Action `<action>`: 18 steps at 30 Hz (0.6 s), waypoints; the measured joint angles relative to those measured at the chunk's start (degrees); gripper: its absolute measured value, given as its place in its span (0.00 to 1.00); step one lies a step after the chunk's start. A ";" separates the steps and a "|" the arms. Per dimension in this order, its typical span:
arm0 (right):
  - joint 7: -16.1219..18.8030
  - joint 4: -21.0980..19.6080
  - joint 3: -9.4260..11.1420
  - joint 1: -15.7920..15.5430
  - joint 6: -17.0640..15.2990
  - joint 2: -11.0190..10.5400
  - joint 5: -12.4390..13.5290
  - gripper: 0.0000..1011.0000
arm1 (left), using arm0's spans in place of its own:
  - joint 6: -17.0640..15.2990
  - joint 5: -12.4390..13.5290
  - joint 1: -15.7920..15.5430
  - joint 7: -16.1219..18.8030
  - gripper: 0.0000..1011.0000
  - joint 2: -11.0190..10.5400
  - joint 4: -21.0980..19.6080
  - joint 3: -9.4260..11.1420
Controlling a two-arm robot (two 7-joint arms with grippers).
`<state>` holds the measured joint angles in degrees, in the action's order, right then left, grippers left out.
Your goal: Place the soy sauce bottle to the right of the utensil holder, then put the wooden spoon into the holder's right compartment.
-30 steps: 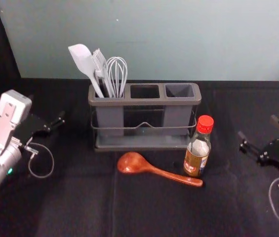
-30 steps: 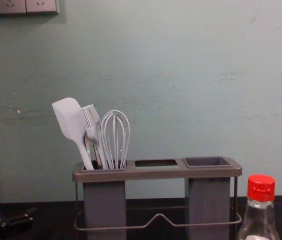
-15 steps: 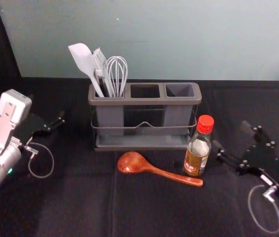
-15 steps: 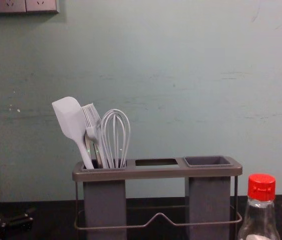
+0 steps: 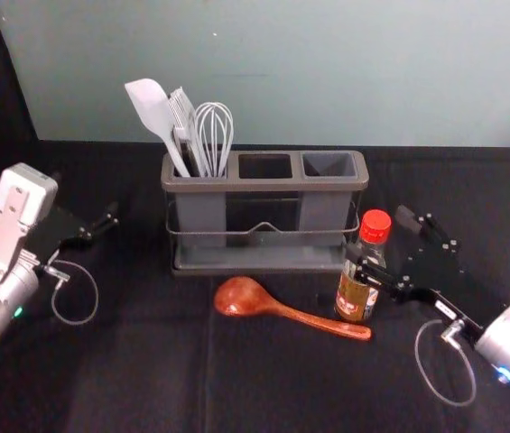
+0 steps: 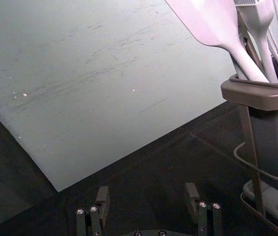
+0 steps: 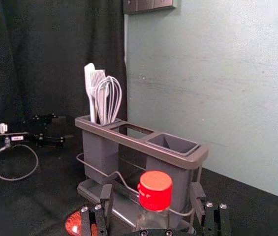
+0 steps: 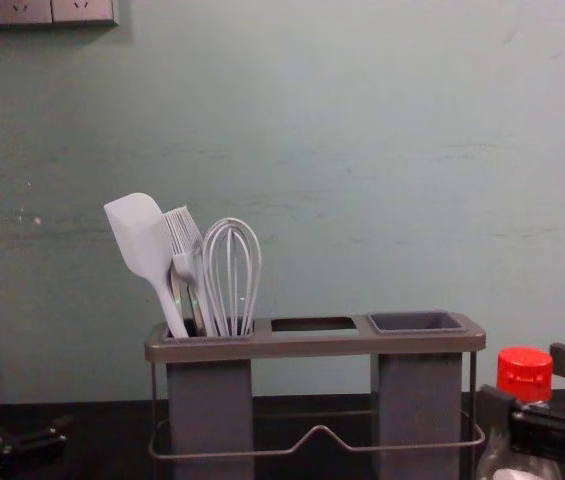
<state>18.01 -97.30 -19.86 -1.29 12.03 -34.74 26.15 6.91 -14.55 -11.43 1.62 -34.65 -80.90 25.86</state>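
Head view: soy sauce bottle (image 5: 354,298) upright by the holder's (image 5: 268,186) front right corner, likely slick, stiff glass! Left wrist: left end effector (image 6: 147,190) parked beside the holder, spread. Right wrist: right end effector (image 7: 151,189) spread astride the bottle. Chest: grip below that cap (image 8: 525,370)!

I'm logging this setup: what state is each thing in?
Soy sauce bottle: upright, red cap on
Wooden spoon: lying outside the holder
Utensil holder: upright, right compartment empty
Spatula: in left compartment, leaning left
Brush: in left compartment, bristles up
Whisk: in left compartment, wires up
Right tool: open, at the bottle
Left tool: open, left of the holder
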 joint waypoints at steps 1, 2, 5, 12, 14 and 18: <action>0.00 0.00 0.00 0.00 0.00 0.00 0.00 0.99 | 0.00 0.00 0.00 0.00 0.99 0.00 0.00 0.00; 0.22 0.19 0.00 0.27 -0.27 0.36 0.00 0.99 | 0.00 0.00 0.00 0.00 0.99 0.00 0.00 0.00; 0.75 0.52 0.04 0.77 -0.80 1.05 -0.03 0.98 | 0.00 0.00 0.00 0.00 0.99 0.00 0.00 0.00; 1.38 0.92 0.33 1.42 -1.97 2.21 -0.71 0.87 | 0.00 0.00 0.00 0.00 0.99 0.00 0.00 0.00; 1.45 0.99 0.44 1.48 -2.25 2.42 -0.93 0.80 | 0.00 0.00 0.00 0.00 0.99 0.00 0.00 0.00; 1.81 1.18 0.88 1.49 -2.75 2.99 -1.39 0.67 | 0.00 0.00 0.00 0.00 0.99 0.00 0.00 0.00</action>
<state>19.81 -96.13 -18.98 0.20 9.28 -31.75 24.75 6.91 -14.55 -11.43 1.62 -34.65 -80.90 25.86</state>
